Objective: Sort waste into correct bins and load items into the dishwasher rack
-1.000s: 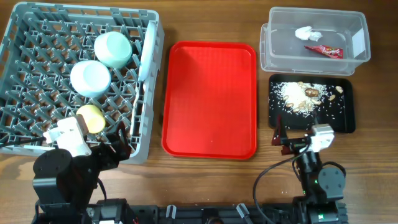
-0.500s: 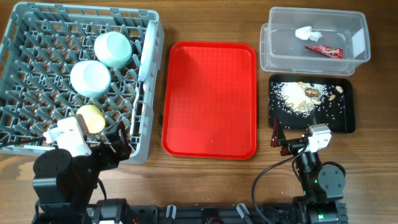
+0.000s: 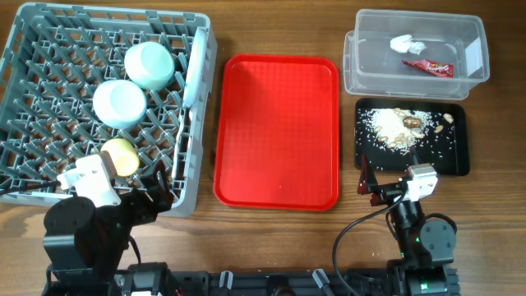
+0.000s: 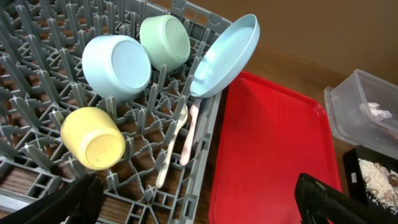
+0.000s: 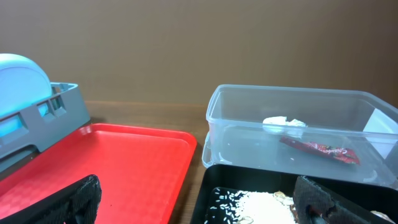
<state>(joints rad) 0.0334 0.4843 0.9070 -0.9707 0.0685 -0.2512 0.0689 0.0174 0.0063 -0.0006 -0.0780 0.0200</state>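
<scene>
The grey dishwasher rack [image 3: 49, 82] at the left holds the pale green bowl [image 3: 149, 64], the pale blue-white bowl [image 3: 119, 103], the yellow cup [image 3: 121, 156], the light blue plate [image 3: 196, 74] standing on edge, and one cream and one pink spoon. The clear tub [image 3: 355, 49] holds the white tissue [image 3: 407, 43] and the red wrapper [image 3: 427, 67]. The black tray [image 3: 460, 140] holds rice [image 3: 390, 127] and brown scraps [image 3: 412, 122]. My left gripper [image 3: 156, 196] is open and empty at the rack's near right corner. My right gripper [image 3: 367, 186] is open and empty just before the black tray.
The flat red serving tray [image 3: 277, 131] lies between the rack and the bins with nothing on it. Bare wooden table shows around the tray and along the front edge by both arm bases.
My right gripper has shifted very slightly to the left. Nothing else has moved.
</scene>
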